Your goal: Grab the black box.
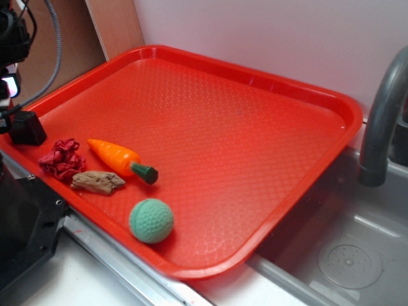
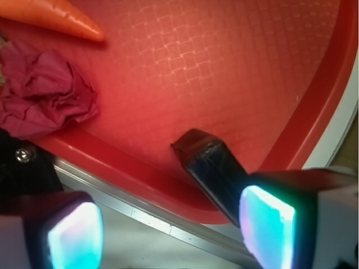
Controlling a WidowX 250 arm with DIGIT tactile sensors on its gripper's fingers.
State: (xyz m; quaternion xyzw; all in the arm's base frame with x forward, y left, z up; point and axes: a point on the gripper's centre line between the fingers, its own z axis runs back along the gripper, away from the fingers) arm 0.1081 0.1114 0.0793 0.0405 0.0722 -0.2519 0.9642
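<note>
Black and matte, the small rectangular box with rounded edges [image 1: 25, 127] is lying at the far left corner of the red plastic tray with the textured floor [image 1: 255, 146], right against the raised rim and well apart from the other things. Moving rightward in the exterior view, a crumpled red cloth scrap [image 1: 62, 158] is sitting near it, then a brownish wood-like lump [image 1: 97, 182], an orange toy carrot with a green stem end [image 1: 121, 159], and a green knitted ball [image 1: 151, 220]; beyond the tray a grey curved faucet [image 1: 382, 121] is rising over a metal sink. In the wrist view the claw [image 2: 171, 230] is hovering above the tray's corner with its two lit pads spread wide and nothing between them, so it is released. The left pad [image 2: 76, 235] is hanging outside the rim, while the right pad [image 2: 268, 224] is overlapping the near end of the box [image 2: 210, 168]. The step in hand appears to be the approach and lining-up, with no grasp begun. The box's long axis is running diagonally in the wrist view, from upper left to lower right, with one end pointing toward the tray's middle. The next move probably calls for shifting sideways to centre the box, turning so the pads face its long sides, then descending and closing.
</note>
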